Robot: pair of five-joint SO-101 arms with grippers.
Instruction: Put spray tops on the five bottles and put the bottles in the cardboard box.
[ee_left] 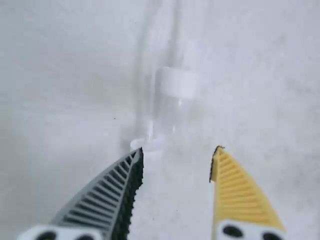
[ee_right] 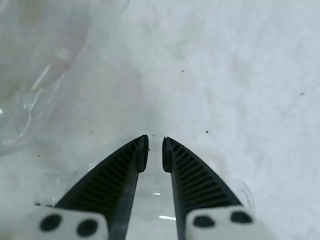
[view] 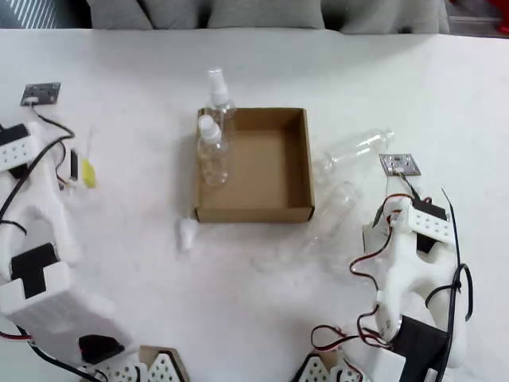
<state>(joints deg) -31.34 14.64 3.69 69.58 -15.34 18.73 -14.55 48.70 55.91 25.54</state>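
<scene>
Left gripper (ee_left: 176, 150) is wide open and holds nothing; a spray top (ee_left: 175, 84) lies on the table (ee_left: 60, 75) just ahead of it. Right gripper (ee_right: 154, 142) is almost closed, empty. 2 capped bottles stand inside the cardboard box (view: 297, 159).

A white table (view: 318, 72) lay beneath a small square grey camera board on the robot's left arm and a second board (view: 399, 164) well apart on the right arm, while grey cushions (view: 262, 12) lay beyond its far edge.

box (view: 254, 212) open | 2 topped bottles (view: 213, 155) inside | 3 bottles (view: 354, 150) lying right, apparently bare
</scene>
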